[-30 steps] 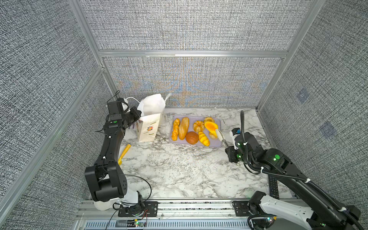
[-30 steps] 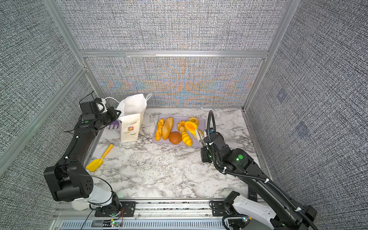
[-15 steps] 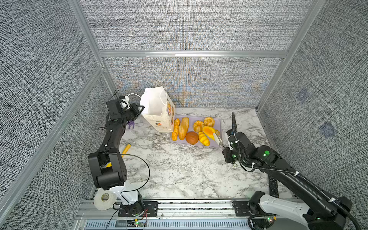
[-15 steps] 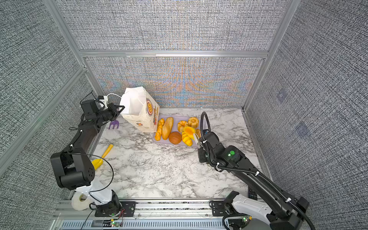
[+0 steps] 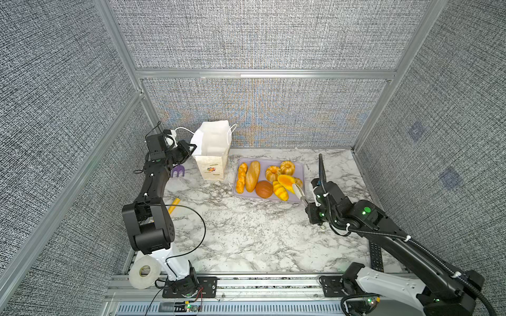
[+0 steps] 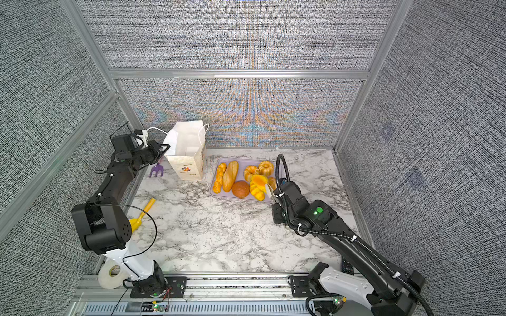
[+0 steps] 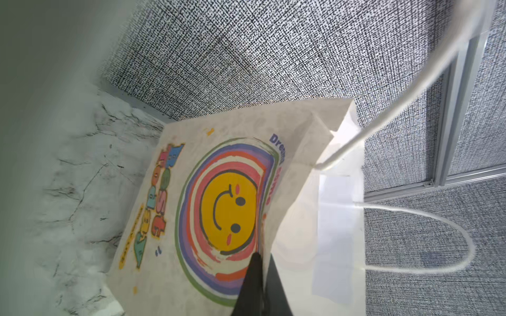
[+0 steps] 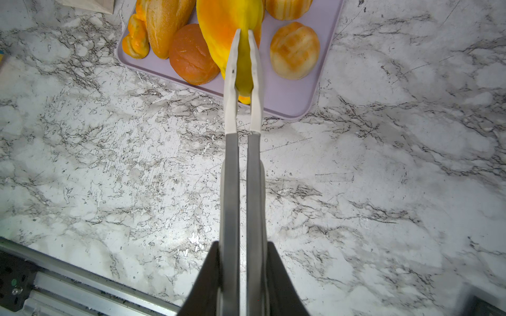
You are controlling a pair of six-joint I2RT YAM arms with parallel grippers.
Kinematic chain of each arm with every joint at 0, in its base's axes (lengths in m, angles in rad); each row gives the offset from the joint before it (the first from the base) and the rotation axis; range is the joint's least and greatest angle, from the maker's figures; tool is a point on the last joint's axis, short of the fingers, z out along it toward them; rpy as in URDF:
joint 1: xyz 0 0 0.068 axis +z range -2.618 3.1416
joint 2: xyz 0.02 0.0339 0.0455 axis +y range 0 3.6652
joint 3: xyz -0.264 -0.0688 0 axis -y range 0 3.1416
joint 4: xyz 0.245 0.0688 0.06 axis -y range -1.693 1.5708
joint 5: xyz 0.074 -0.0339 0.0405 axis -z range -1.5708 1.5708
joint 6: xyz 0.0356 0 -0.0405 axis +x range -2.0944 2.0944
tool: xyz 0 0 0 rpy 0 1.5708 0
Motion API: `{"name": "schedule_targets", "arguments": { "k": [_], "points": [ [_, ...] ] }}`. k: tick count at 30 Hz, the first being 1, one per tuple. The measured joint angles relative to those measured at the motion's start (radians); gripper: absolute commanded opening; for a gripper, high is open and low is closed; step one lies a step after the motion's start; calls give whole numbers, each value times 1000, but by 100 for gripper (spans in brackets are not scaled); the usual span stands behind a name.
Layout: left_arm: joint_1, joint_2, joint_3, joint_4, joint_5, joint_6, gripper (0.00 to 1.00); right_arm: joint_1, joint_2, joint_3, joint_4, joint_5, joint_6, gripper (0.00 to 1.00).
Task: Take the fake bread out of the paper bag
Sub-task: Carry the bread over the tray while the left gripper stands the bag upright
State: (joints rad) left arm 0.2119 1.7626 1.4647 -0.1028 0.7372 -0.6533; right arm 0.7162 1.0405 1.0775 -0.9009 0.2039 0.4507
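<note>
The marble desk point(image 5: 246, 232) bears the paper bag point(image 5: 212, 153), upright beside my left arm. My left jaws sit at its side edge; gripping or loose, I cannot tell. The lilac tray point(image 8: 287, 98) carries the fake bread point(image 5: 252, 175). My right jaws hold tongs that clamp one yellow-orange bread point(image 8: 227, 27), its length in line with them, over the tray's near part.

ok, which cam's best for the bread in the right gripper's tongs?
Right wrist. The yellow-orange bread is close up there, clamped in the right gripper's tongs. Both top views show it small, held above the lilac tray. Left wrist shows none of it, mostly the paper bag.
</note>
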Motion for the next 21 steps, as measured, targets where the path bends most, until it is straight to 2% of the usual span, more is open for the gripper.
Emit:
{"name": "schedule_targets", "arguments": {
  "k": [3,4,5,15,21],
  "points": [
    [0,8,24,-35,-18,28,61,0,-1,0,-2,-2,1,0],
    [1,8,29,-47,-29,35,77,0,-1,0,-4,-3,1,0],
    [1,8,33,-55,-33,46,99,0,-1,0,-6,-3,1,0],
    [3,-41,38,-101,-94,114,99,-3,14,0,-12,0,8,0],
    [6,-119,5,-105,-114,158,99,-58,106,43,-49,2,6,0]
  ]
}}
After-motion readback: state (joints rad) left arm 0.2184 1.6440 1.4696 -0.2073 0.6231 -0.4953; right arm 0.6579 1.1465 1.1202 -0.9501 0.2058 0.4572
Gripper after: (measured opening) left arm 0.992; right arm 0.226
